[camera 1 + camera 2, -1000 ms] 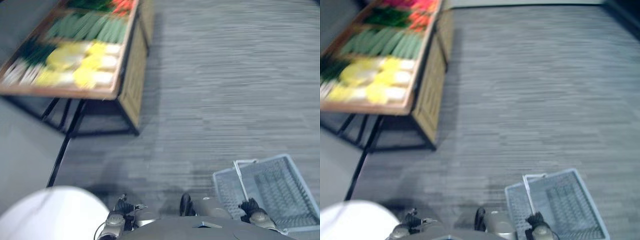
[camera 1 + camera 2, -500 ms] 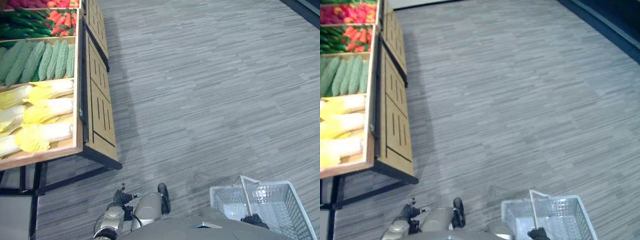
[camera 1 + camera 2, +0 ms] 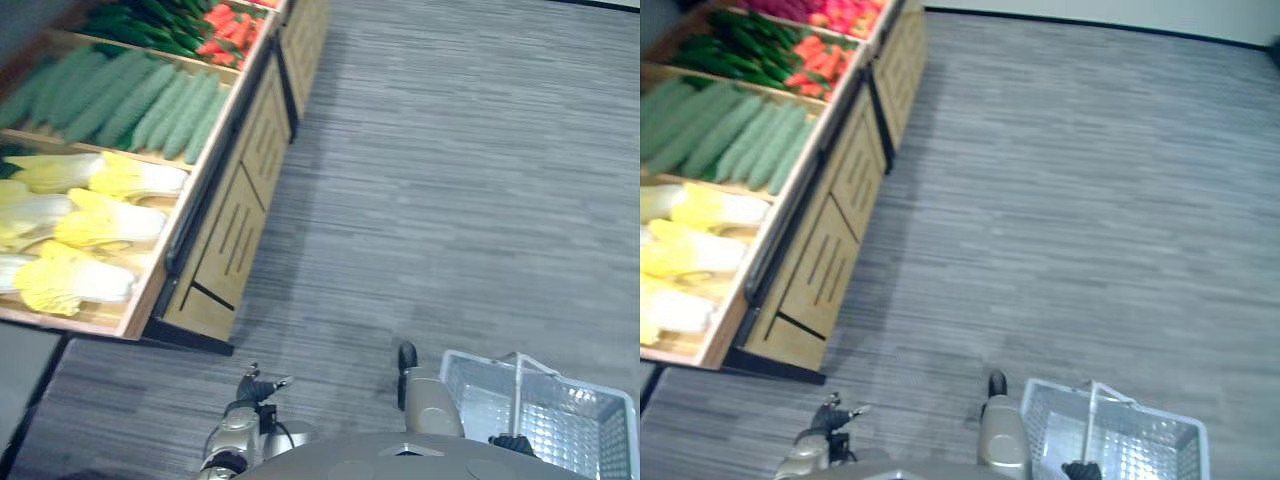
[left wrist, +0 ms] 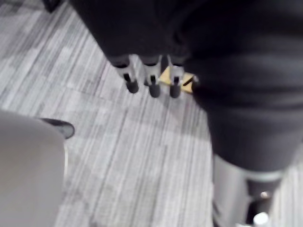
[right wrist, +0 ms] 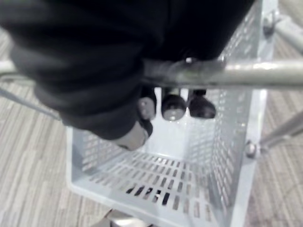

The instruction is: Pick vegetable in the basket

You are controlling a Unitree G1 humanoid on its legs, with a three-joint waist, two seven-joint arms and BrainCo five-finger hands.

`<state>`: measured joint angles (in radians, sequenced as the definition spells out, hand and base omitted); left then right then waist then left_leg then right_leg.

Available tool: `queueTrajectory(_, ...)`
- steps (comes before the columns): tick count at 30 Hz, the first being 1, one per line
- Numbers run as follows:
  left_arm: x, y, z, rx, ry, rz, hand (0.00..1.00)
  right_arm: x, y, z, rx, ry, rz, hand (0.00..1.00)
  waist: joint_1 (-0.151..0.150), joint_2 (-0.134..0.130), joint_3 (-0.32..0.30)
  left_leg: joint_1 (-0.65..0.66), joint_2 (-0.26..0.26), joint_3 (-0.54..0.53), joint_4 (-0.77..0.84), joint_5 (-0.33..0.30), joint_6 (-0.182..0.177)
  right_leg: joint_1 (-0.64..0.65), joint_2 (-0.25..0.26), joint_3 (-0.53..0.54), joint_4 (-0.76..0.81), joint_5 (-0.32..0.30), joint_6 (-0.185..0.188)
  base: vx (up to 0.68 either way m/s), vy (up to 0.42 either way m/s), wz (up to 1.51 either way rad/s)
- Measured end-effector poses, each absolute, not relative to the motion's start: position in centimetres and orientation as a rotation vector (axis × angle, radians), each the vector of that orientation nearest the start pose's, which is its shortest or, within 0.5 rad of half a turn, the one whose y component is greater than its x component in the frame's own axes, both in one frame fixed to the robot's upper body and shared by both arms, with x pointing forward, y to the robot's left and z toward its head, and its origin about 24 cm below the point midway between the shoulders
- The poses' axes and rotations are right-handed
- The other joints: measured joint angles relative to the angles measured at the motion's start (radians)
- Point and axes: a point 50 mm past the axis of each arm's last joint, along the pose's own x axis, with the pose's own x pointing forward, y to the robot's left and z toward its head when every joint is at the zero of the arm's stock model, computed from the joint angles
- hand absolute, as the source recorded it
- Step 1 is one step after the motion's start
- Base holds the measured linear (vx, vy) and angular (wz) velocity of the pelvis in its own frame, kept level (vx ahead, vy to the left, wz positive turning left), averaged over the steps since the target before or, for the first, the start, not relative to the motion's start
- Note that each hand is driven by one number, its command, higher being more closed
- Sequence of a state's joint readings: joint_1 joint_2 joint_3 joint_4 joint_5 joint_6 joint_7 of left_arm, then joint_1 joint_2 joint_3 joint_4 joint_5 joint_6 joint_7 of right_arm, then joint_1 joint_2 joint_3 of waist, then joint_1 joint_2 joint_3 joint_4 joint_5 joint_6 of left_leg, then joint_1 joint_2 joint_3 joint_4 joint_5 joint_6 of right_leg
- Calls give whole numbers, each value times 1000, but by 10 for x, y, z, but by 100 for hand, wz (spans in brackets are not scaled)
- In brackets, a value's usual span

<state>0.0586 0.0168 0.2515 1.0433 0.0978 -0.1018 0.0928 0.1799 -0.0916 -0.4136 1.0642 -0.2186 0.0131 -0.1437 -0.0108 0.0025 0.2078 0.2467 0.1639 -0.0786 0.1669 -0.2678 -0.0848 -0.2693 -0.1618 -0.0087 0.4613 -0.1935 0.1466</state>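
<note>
Right wrist view: the basket handle point(image 5: 236, 73) is held in the curled right hand point(image 5: 173, 108). The left hand point(image 4: 151, 86) is hung loose-fingered. Napa cabbages point(image 3: 90, 225) are laid on the upper-left bench point(image 3: 235, 215), open floor point(image 3: 450, 200) alongside.

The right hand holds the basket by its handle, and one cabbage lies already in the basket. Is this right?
Not quite. The right hand does grip the handle of the basket, but no cabbage is in it. The basket is empty: in the right wrist view its mesh floor is bare. The cabbages lie on the stand, as the left eye view shows.
</note>
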Motion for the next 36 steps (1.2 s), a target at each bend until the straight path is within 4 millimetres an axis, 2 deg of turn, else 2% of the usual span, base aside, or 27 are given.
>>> queueTrajectory(2,104,189,-158,-2,1012,300,0,33,-248,-161,-162,1259,-482,100,6,27,-22,-30,24,-45,68,3,2,18,5,-52,32,-48,-18,353,-323,78)
queueTrajectory(4,108,186,-156,-22,998,307,0,40,-249,-161,-204,1261,-408,100,0,54,-14,-222,50,-63,391,69,-37,112,-6,-158,-30,-64,-29,291,-222,114)
queueTrajectory(5,111,187,-155,-21,985,308,0,40,-246,-162,-211,1268,-387,100,2,55,-7,-260,65,-40,469,113,-44,155,-6,-192,-57,-64,-36,343,-225,131)
queueTrajectory(6,116,188,-153,-19,962,306,0,43,-240,-164,-226,1282,-338,100,10,43,4,-320,104,62,597,151,-43,262,-16,-261,-126,-48,-71,289,-159,97)
queueTrajectory(7,118,188,-152,-10,956,297,0,46,-238,-164,-235,1278,-319,100,16,41,3,-329,119,115,614,127,-39,300,-18,-275,-155,-43,-76,341,-162,89)
queueTrajectory(8,121,187,-151,-1,944,284,0,58,-235,-164,-254,1254,-285,100,31,37,3,-344,116,229,590,76,-44,356,-30,-301,-210,-34,-72,214,-69,41)
queueTrajectory(10,123,187,-149,0,935,279,0,83,-234,-160,-269,1203,-261,100,32,37,3,-382,75,318,458,44,-37,396,-53,-335,-260,-25,-60,242,19,46)
queueTrajectory(12,124,186,-149,-11,928,282,0,107,-234,-155,-275,1141,-254,100,32,38,4,-408,24,353,229,87,-33,440,-71,-378,-300,-16,-43,262,105,57)
queueTrajectory(13,125,185,-149,-17,925,281,0,115,-235,-152,-289,1115,-245,100,39,41,5,-408,4,379,91,216,11,487,-73,-410,-333,-17,-17,301,143,64)
queueTrajectory(14,128,189,-147,-2,913,280,0,120,-233,-151,-300,1101,-230,100,68,15,-6,-381,-47,384,55,236,47,526,-95,-425,-362,-9,-1,391,158,80)
queueTrajectory(16,130,194,-145,26,906,268,0,127,-227,-150,-296,1079,-210,100,77,-10,-17,-374,-83,348,27,240,57,542,-103,-438,-375,33,-2,357,119,80)
queueTrajectory(18,130,202,-144,45,904,274,0,143,-216,-148,-283,1045,-186,100,84,-20,-18,-376,-104,278,54,217,82,525,-114,-424,-202,65,17,340,132,118)
queueTrajectory(19,130,205,-144,52,906,278,0,141,-215,-148,-280,1049,-182,100,84,-25,-16,-358,-112,264,48,209,85,504,-128,-410,-111,70,26,314,104,141)
queueTrajectory(20,127,213,-144,77,922,285,0,141,-208,-150,-279,1051,-159,100,84,-38,-8,-297,-121,203,19,193,86,433,-151,-315,152,144,46,298,-3,109)
queueTrajectory(21,124,215,-145,94,937,282,0,142,-204,-150,-273,1047,-150,100,85,-31,-2,-279,-122,179,8,190,86,391,-141,-250,246,115,73,345,-85,129)
queueTrajectory(22,116,225,-146,125,971,287,0,149,-198,-148,-263,1018,-141,100,83,-31,-1,-248,-120,132,-13,190,84,333,-92,-152,341,13,69,322,-185,128)
queueTrajectory(23,110,229,-148,141,1001,288,0,151,-197,-146,-266,989,-130,100,77,-25,1,-224,-119,74,-32,196,76,294,-51,-103,352,-60,43,282,-225,151)
queueTrajectory(25,107,228,-149,139,1013,288,0,152,-198,-144,-262,970,-138,100,68,-16,0,-216,-122,-3,-47,202,62,254,-27,-56,296,-116,16,162,-209,143)
queueTrajectory(27,108,225,-150,132,1010,282,0,143,-203,-146,-252,981,-163,100,56,-4,-10,-235,-134,-152,-61,212,21,206,29,140,157,-145,-2,76,-314,185)
queueTrajectory(28,109,225,-149,133,1008,280,0,142,-202,-146,-250,978,-162,100,55,-11,-13,-249,-144,-180,-62,213,8,208,34,199,109,-136,1,26,-416,170)
queueTrajectory(29,109,227,-149,137,1006,283,0,142,-198,-147,-231,973,-162,100,56,-43,-26,-267,-164,-218,-62,200,-7,209,26,273,55,-137,-4,-5,-392,150)
queueTrajectory(30,113,222,-149,122,998,280,0,140,-196,-148,-209,982,-174,100,66,-43,-27,-275,-140,-195,-61,204,-19,242,24,252,23,-201,-41,-38,-633,156)
queueTrajectory(31,107,212,-152,90,1011,276,0,137,-200,-149,-198,1001,-198,100,76,0,-35,-295,-82,-128,-54,227,-45,245,46,194,26,-202,-55,-21,-445,120)
queueTrajectory(33,100,204,-155,62,1026,278,0,138,-201,-148,-200,996,-196,100,70,42,-40,-299,-29,-42,-67,271,-54,240,72,134,24,-200,-59,19,-290,95)
queueTrajectory(34,99,203,-155,52,1028,286,0,138,-200,-148,-191,1001,-201,100,64,51,-40,-302,2,66,-92,294,-49,235,80,97,25,-197,-64,40,-193,85)
queueTrajectory(35,98,203,-156,44,1029,294,0,137,-200,-148,-185,1005,-204,100,66,50,-40,-305,12,109,-96,309,-47,231,80,84,27,-193,-72,16,-96,62)
queueTrajectory(36,94,204,-156,34,1037,308,0,138,-202,-148,-167,1003,-226,100,72,51,-40,-315,25,230,-87,340,-45,225,80,52,26,-182,-90,25,-107,49)
